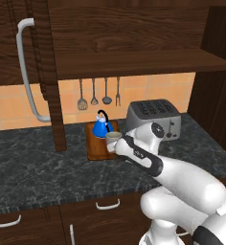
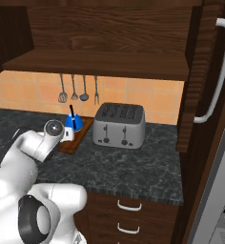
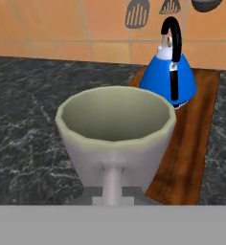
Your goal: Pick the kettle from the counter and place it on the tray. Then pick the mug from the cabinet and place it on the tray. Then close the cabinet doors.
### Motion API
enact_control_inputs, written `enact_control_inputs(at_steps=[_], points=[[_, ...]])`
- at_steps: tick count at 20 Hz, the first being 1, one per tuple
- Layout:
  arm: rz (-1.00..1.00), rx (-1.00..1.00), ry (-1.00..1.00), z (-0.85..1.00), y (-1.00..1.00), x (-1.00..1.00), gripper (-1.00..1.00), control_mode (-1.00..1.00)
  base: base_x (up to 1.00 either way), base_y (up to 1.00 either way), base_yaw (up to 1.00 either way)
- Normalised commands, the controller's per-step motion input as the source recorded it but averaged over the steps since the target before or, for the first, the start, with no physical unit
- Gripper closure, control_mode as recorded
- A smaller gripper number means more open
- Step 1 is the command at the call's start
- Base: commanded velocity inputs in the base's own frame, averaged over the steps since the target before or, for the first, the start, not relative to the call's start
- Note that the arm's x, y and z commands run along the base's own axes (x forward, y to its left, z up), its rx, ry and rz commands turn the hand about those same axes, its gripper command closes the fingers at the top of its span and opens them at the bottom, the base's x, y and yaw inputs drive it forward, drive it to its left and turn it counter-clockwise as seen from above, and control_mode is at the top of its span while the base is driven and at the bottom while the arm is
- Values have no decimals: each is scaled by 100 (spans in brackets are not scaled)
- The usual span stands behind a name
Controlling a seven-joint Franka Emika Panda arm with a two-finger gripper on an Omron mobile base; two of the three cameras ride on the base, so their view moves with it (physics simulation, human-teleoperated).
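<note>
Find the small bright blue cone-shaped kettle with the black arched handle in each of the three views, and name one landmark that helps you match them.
Left base view: the kettle stands at centre, on the far end of the brown wooden tray.
Right base view: left of centre, left of the silver toaster.
Hand view: upper right, behind the held grey-beige mug.
Shared landmark: the tray under the kettle.
</note>
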Motion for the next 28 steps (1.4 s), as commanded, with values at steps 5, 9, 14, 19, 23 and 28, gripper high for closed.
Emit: enact_control_inputs(at_steps=[5,9,14,19,23,28], points=[[0,0,3,-30,0,36,100,-100,0,0,0],[0,0,0,-35,0,27,100,-100,0,0,0],[0,0,-1,-38,2,21,100,-100,0,0,0],[0,0,-2,-27,5,28,100,-100,0,0,0],[0,5,-7,-24,5,22,100,-100,0,0,0],[0,2,-4,-31,6,18,100,-100,0,0,0]])
